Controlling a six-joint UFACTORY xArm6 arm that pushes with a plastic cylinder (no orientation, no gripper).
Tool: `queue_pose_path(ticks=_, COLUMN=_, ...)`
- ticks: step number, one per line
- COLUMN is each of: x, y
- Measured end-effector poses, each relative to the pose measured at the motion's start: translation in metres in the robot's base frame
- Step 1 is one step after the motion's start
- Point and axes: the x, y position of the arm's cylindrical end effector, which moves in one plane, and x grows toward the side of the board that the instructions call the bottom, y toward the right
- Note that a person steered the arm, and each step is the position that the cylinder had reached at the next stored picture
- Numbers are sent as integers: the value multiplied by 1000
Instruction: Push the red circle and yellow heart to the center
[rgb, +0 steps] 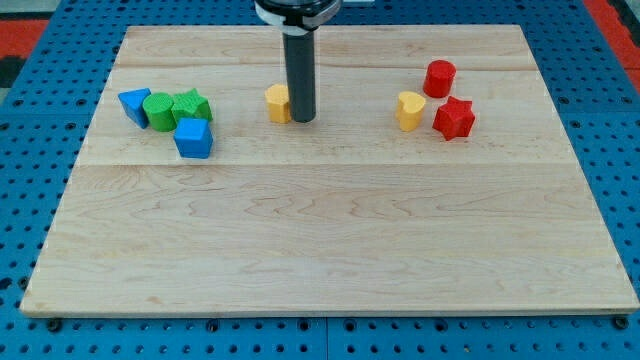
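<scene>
The red circle stands near the view's top right of the wooden board. The yellow heart sits just below and left of it, next to a red star. My tip rests on the board at the upper middle, touching the right side of a yellow block of unclear shape. The tip is well to the left of the yellow heart and the red circle.
At the view's left lies a cluster: a blue triangle-like block, a green circle, a green star-like block and a blue cube-like block. The wooden board lies on a blue pegboard surface.
</scene>
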Motion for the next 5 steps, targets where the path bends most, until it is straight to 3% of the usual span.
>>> queue_pose_path(ticks=1, x=-22, y=-1)
queue_pose_path(ticks=3, x=10, y=-100)
queue_pose_path(ticks=5, x=-77, y=-68)
